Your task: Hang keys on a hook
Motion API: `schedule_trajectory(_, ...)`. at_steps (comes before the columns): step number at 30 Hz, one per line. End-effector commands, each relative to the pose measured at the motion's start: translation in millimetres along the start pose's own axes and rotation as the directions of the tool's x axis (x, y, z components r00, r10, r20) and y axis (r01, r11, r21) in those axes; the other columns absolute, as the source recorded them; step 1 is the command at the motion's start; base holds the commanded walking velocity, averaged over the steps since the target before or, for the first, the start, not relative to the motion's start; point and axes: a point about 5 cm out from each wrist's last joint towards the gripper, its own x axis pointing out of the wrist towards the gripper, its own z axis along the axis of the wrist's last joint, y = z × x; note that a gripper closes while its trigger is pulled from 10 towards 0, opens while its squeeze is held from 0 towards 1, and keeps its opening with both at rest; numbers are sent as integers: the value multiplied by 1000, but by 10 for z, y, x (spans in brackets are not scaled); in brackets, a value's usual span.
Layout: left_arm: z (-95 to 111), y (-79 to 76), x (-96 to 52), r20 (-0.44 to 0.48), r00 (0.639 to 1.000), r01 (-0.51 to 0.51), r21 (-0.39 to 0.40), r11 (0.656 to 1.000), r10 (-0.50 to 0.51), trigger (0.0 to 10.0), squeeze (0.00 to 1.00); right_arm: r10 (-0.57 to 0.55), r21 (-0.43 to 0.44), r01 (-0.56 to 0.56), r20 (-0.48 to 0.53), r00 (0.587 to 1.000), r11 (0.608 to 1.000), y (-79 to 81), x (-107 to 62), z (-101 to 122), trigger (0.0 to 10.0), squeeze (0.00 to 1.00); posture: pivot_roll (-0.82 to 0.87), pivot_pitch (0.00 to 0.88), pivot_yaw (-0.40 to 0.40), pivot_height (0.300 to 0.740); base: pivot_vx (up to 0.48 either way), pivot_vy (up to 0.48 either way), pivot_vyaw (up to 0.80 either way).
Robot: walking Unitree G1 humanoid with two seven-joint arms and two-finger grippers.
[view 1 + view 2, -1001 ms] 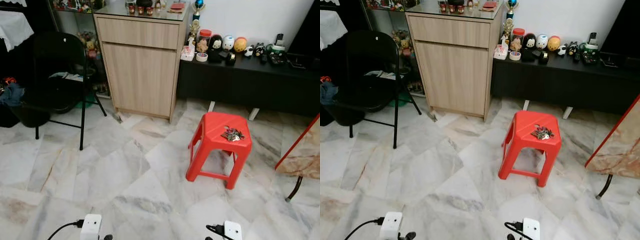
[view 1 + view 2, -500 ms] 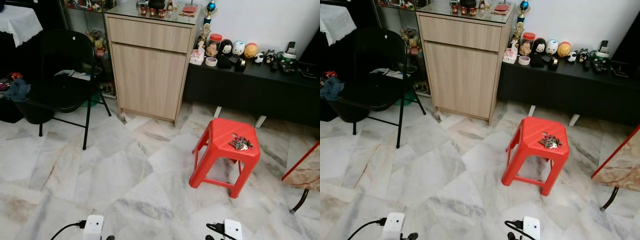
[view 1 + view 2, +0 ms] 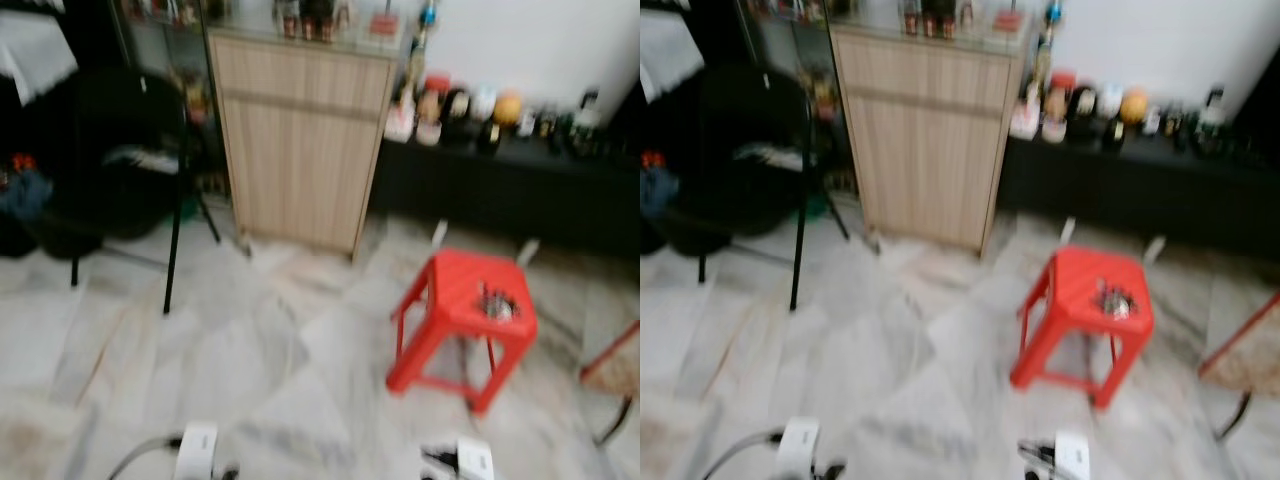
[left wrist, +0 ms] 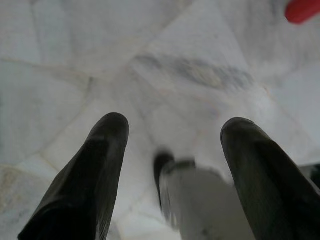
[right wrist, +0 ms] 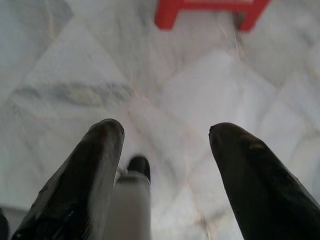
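A bunch of keys (image 3: 496, 303) lies on top of a red plastic stool (image 3: 462, 328) standing on the marble floor at the right, blurred in both eye views. My left gripper (image 4: 172, 135) hangs open over the floor tiles, nothing between its fingers. My right gripper (image 5: 165, 137) is also open and empty above the floor, with the stool's feet (image 5: 210, 9) beyond its fingertips. Both wrists (image 3: 197, 455) (image 3: 470, 460) show at the bottom edge of the eye views. I make out no hook.
A wooden cabinet (image 3: 295, 140) stands ahead against the wall. A low black shelf (image 3: 500, 185) with small figures runs to its right. A black folding chair (image 3: 120, 170) is at the left. A red-framed object (image 3: 610, 370) leans at the right edge.
The whole picture has shifted and blurred: the camera moved, and the stool and cabinet now sit a little lower and larger. The keys stay on the stool.
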Motion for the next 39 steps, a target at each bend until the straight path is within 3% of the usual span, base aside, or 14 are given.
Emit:
schedule_trajectory(1,-84,65,-25,-30,999,-17,13,1000,17,10000,0,11,16,-11,0,1000,1000,54,3,-9,10000,0,63,0,-78,732,311,0,0)
schedule_trajectory(11,-87,123,-33,-36,999,-25,28,999,26,10000,0,19,18,-19,-4,1000,1000,99,8,-10,10000,0,73,0,-51,732,318,0,-724)
schedule_trajectory(39,-63,144,-31,-29,999,-33,23,999,34,10000,0,15,33,-16,6,1000,999,106,6,-13,10000,0,76,0,-53,732,324,0,0)
